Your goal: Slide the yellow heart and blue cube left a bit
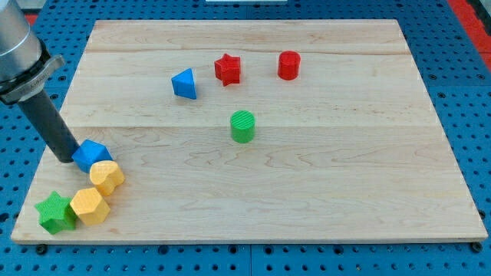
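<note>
Look to the lower left of the frame: the blue cube [92, 154] sits close to the left edge of the wooden board [322, 199], and the yellow heart [107, 177] lies just below and to its right, the two touching or nearly so. My tip [67, 156] is down at the board on the cube's left side, apparently touching it (there are no jaws here, just a bare rod, so it neither opens nor closes on anything). That puts the tip on the wrong side for a leftward push.

Both pieces look like small, rigid, light plastic, likely to skate easily on smooth wood and to spin if struck off-centre. You'd want to come round to their right and press on a flat face of the cube, near mid-height. The heart's rounded lobes will probably deflect a push, so aim at its broad side. Mind the yellow hexagon block [90, 205] and green star [55, 212] just below, and the board's left edge, which leaves little room.
</note>
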